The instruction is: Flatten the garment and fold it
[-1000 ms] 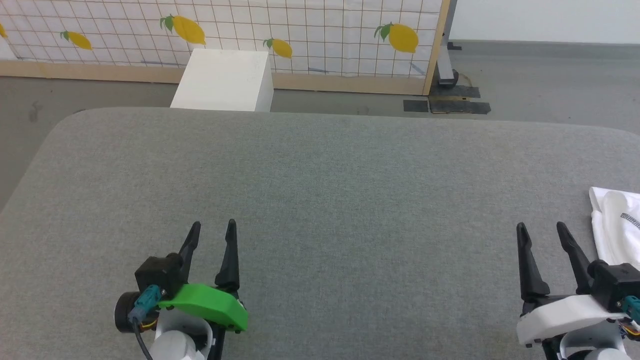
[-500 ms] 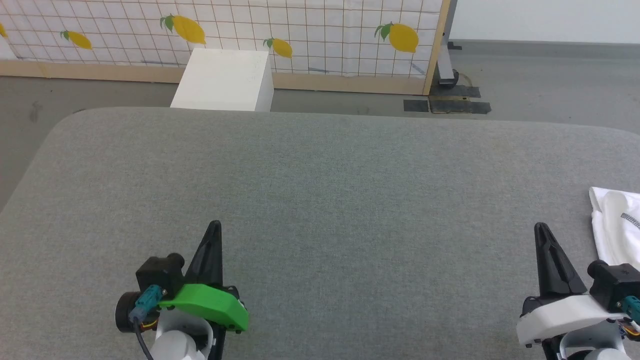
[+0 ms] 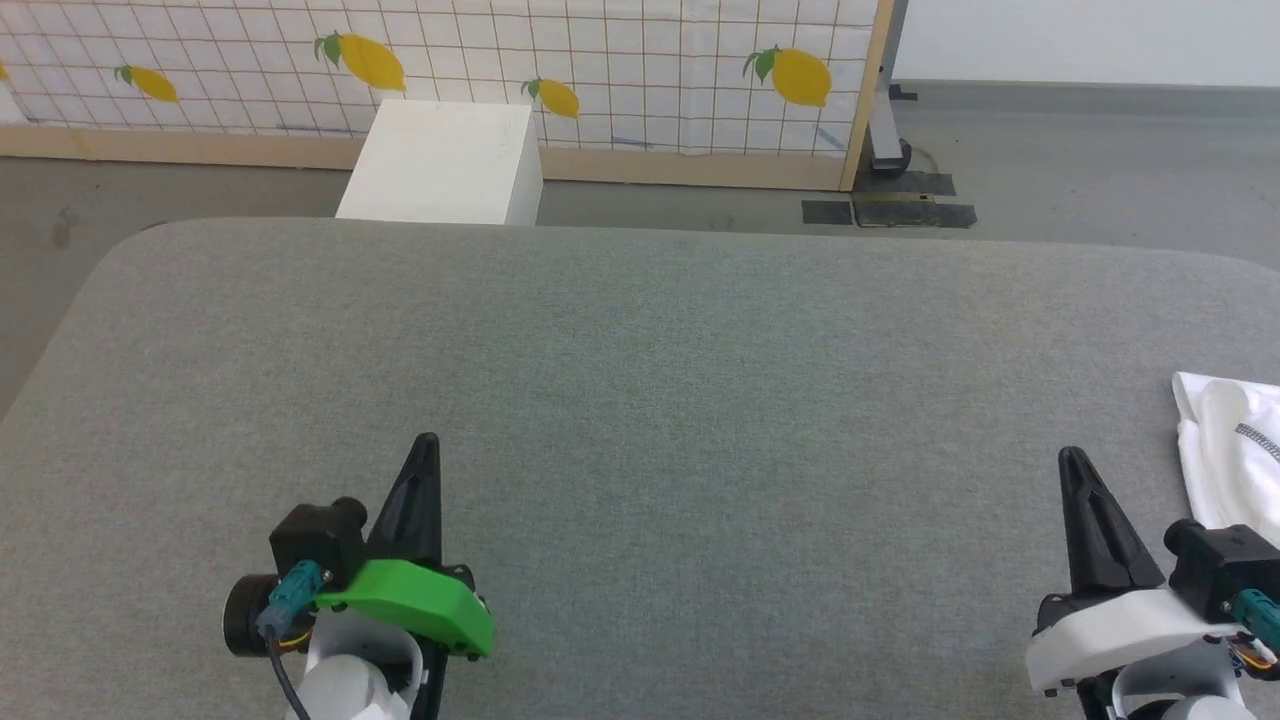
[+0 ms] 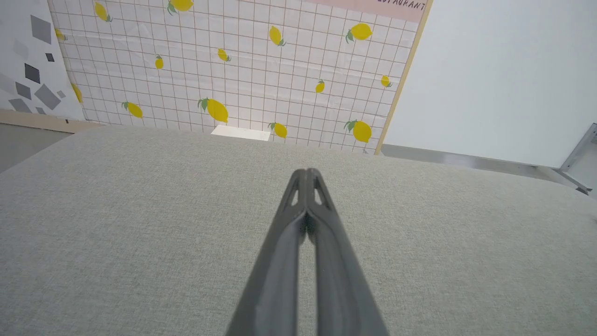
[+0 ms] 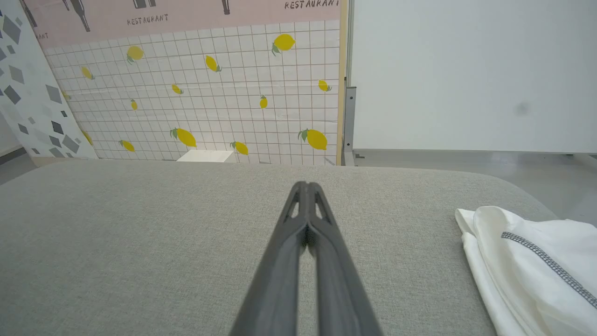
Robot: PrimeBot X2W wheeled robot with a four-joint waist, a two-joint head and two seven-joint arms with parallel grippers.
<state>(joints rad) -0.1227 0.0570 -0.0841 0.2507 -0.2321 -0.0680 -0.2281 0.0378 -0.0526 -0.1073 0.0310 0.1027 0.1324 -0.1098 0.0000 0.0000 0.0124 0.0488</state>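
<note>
The garment (image 3: 1230, 440) is a white shirt with a dark grey zigzag seam, lying bunched at the table's right edge and partly cut off by the frame; in the right wrist view the garment (image 5: 536, 266) sits at the lower right. My right gripper (image 3: 1072, 458) is shut with nothing in it, just left of the cloth and apart from it. My left gripper (image 3: 427, 442) is shut and holds nothing, over bare table at the lower left. Both pairs of fingers press together in the wrist views, left gripper (image 4: 306, 171) and right gripper (image 5: 305, 185).
The grey fabric-covered table (image 3: 640, 380) spreads wide between the grippers. Behind its far edge stands a white box (image 3: 440, 165) on the floor, with a lemon-patterned panel (image 3: 600, 60) behind. Dark tape patches (image 3: 890, 210) lie on the floor at the back right.
Both grippers went from open to shut within the last second. The head camera has shifted slightly; the garment lies as before.
</note>
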